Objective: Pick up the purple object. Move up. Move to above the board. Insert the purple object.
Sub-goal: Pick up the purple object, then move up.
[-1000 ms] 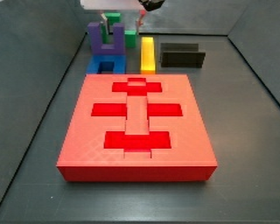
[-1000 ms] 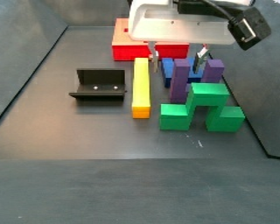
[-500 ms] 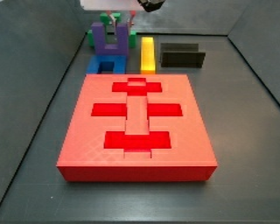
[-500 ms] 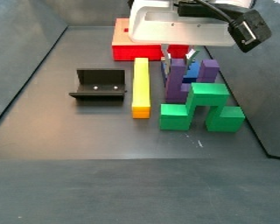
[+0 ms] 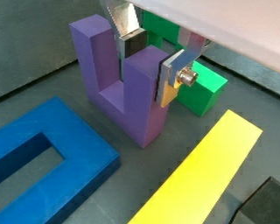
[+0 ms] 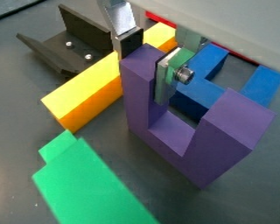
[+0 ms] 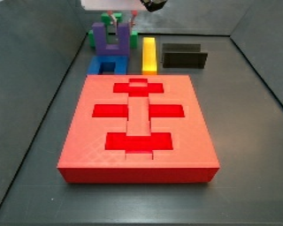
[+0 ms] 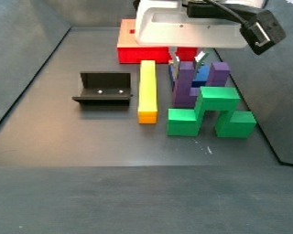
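The purple object [image 5: 129,92] is a U-shaped block standing on the dark floor with its prongs up. My gripper [image 5: 152,59] is shut on one prong: one pad sits in the gap between the prongs and the other finger presses the prong's outer face, as both wrist views show [image 6: 149,57]. In a side view the purple object [image 7: 107,41] stands just beyond the far end of the board [image 7: 138,124], a large red slab with cross-shaped recesses. The other side view shows the gripper [image 8: 186,57] under its white housing, over the purple object [image 8: 185,84], with the board [image 8: 132,47] behind.
A blue square block [image 5: 43,157] lies beside the purple object, toward the board [image 7: 106,64]. A yellow bar [image 8: 146,91] lies alongside, with the black fixture [image 8: 100,90] past it. A green stepped block [image 8: 212,111] stands close against the purple object. Grey walls enclose the floor.
The fingers have closed from a wide spread onto one purple prong, and the block shifted slightly. Over the last half second nothing has moved.
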